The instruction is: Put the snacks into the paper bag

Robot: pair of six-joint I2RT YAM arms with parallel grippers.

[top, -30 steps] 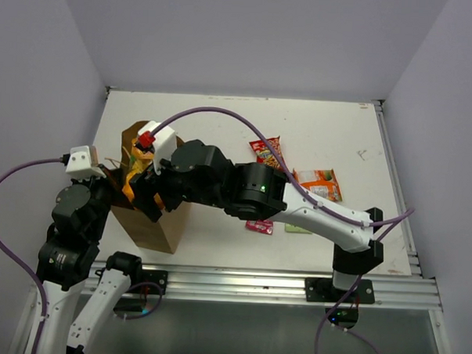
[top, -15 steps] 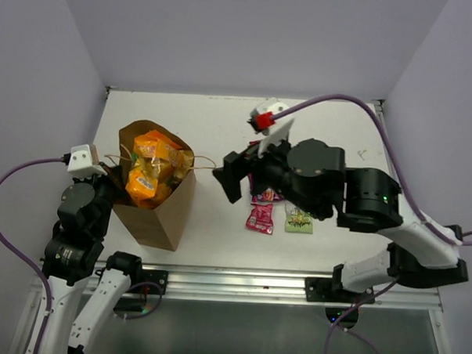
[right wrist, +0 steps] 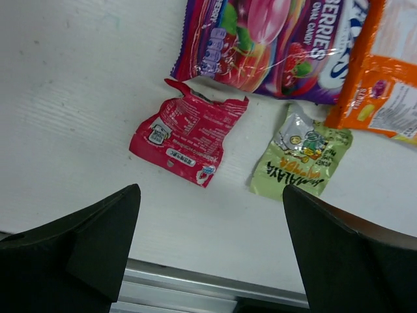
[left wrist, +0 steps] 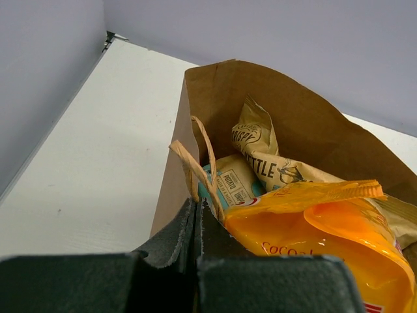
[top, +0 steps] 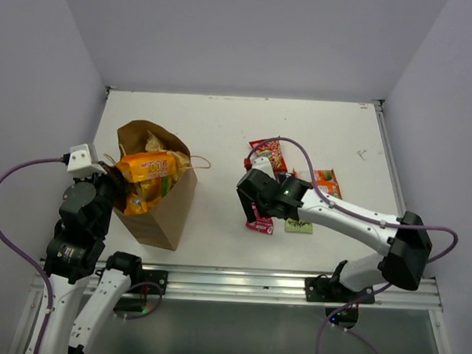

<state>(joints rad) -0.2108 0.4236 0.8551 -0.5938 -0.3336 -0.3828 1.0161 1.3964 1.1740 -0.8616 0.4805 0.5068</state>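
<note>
The brown paper bag (top: 160,213) stands at the left, with a large orange packet (top: 148,169) sticking out of its mouth. My left gripper (top: 113,175) is shut on the bag's near rim by a twisted handle (left wrist: 199,153). The left wrist view shows a tan-blue chip bag (left wrist: 273,166) and the orange packet (left wrist: 326,228) inside. My right gripper (top: 256,209) is open and empty, low over a pink packet (right wrist: 189,130). Beside it lie a green packet (right wrist: 303,153), a purple packet (right wrist: 280,39) and an orange-cream packet (right wrist: 384,72). A red packet (top: 267,151) lies farther back.
The metal rail (top: 239,281) runs along the table's near edge, close below the right gripper. Grey walls close in the table at the left, back and right. The right arm's purple cable (top: 300,152) arches over the packets.
My right arm has pulled out of the bag, swung right and come down low over the pink packet. The orange packet now stays in the bag. My left gripper has not moved.
</note>
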